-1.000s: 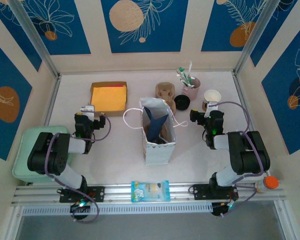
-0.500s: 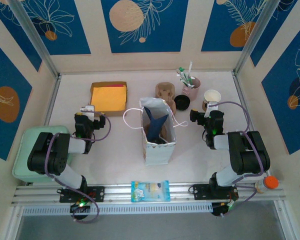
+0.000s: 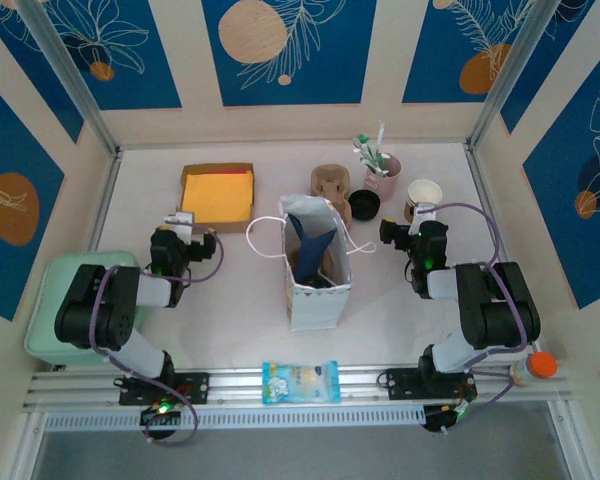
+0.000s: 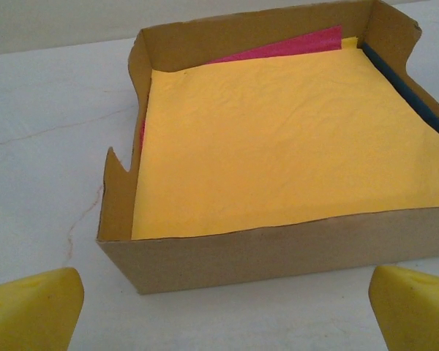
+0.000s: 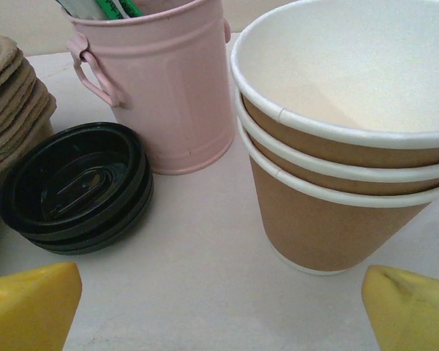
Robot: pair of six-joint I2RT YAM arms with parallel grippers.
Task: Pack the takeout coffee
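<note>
Coffee cups (image 5: 336, 219) — 3 nested in wrist view — before right end effector (image 5: 219, 301), spread apart.

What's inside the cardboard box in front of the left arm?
In the cardboard box, a yellow sheet lies on top. A pink sheet peeks out at its far edge and a dark blue strip along its right side. How many sheets lie beneath is covered.

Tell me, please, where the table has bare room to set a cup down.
Bare table lies between the left arm and the paper bag, in front of the napkin box, and between the bag and the right arm. The back right is crowded: cup carriers, black lids, pink bucket, stacked cups.
</note>
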